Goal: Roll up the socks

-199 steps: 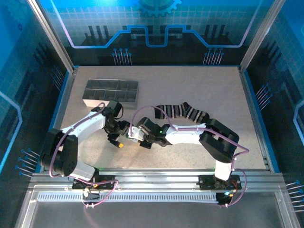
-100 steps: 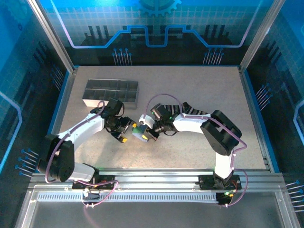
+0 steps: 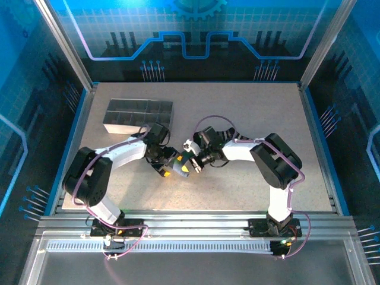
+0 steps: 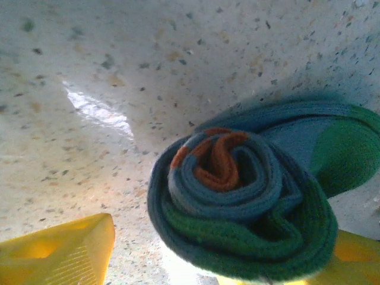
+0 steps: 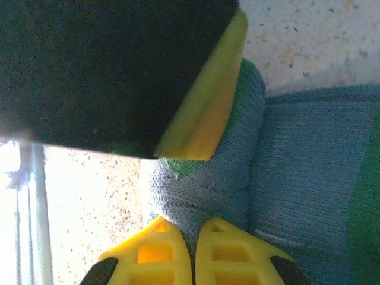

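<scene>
The grey-blue sock (image 4: 237, 208) lies on the speckled tabletop (image 4: 89, 59) near the middle of the workspace, wound most of the way into a roll. The left wrist camera sees the roll end-on, so its long axis runs towards that camera. The orange cuff coils at the core, grey-blue turns lie around it, and green knit forms the outer wrap. The unrolled remainder lies flat, leading off to the upper right of that view and ending in a green patch. The left gripper (image 4: 219, 249) straddles the roll with its yellow jaws spread. One pad stands just clear of the roll and the other sits against its far side. The right gripper (image 5: 193, 243) has its yellow tips pressed together at the edge of the knit; I cannot tell whether any fabric is nipped between them. From above, both grippers meet at the sock (image 3: 181, 168), and the grey compartmented tray (image 3: 138, 116) stands apart behind the left arm.
</scene>
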Controlling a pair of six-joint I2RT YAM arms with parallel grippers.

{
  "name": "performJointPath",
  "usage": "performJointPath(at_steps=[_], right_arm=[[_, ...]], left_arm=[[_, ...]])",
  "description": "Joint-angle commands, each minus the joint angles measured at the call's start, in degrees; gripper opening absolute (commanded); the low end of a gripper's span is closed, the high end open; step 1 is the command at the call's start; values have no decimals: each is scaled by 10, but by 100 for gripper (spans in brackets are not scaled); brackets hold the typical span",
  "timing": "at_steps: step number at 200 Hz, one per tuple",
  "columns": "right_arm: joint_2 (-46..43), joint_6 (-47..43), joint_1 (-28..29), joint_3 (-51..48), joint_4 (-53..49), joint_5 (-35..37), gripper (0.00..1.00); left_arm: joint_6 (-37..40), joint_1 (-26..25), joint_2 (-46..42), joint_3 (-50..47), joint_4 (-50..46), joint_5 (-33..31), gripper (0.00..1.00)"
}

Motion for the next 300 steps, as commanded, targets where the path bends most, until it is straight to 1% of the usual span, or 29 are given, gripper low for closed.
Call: performJointPath(at_steps=[1,26,35,47,68,87,96,110,121,138,146,154,164,179,189,205,225,249,255,276,288,295,300], right_arm=[[54,47,-22,-38,-76,14,0],[66,52,-28,-29,-76,-5,0],[67,49,-27,-24,-77,-2,0],[68,42,-26,-14,-76,-1,0],[78,15,-18,15,-89,4,0],[86,-46,8,66,-133,20,0],[82,-79,25,85,-151,32,8],[52,-116,53,90,-152,74,22],[-2,-132,73,60,-107,117,31],[-110,-141,108,-31,22,201,43],[-149,-137,121,-66,69,236,48],[-175,-130,132,-96,95,257,51],[-196,-126,152,-116,106,291,52],[-206,-150,203,-134,106,374,53],[-202,-164,236,-137,109,441,54],[-190,-187,279,-128,112,524,55],[-160,-230,317,-101,116,602,57],[-120,-269,334,-76,115,633,58],[-109,-271,335,-55,109,635,57],[-73,-272,334,-30,83,659,54],[-50,-266,333,-15,61,678,51],[-39,-262,331,-10,47,687,47],[-31,-257,328,-4,35,691,42]], left_arm=[[22,-11,25,16,0,-14,68],[35,-23,55,21,-8,-23,56],[39,-24,61,18,-18,-26,49],[41,-26,59,4,-30,-35,35],[43,-25,48,-27,-62,-35,0],[39,-26,28,-56,-119,-42,0],[30,-25,12,-71,-145,-52,0],[9,-25,-14,-94,-167,-64,0],[-8,-25,-25,-102,-176,-70,0],[-29,-25,-19,-97,-180,-69,0],[-36,-25,-10,-86,-185,-71,0],[-38,-25,0,-74,-189,-72,0],[-34,-26,14,-54,-197,-75,0],[-21,-25,39,-19,-222,-84,0],[-11,-25,54,2,-234,-86,0],[-1,-25,76,26,-246,-82,0],[7,-25,97,43,-250,-75,0],[15,-24,110,54,-252,-69,0],[16,-24,110,55,-252,-69,0],[19,-23,110,56,-248,-64,0],[20,-22,109,57,-246,-62,0],[21,-21,109,58,-245,-61,0],[22,-22,107,59,-247,-61,0]])
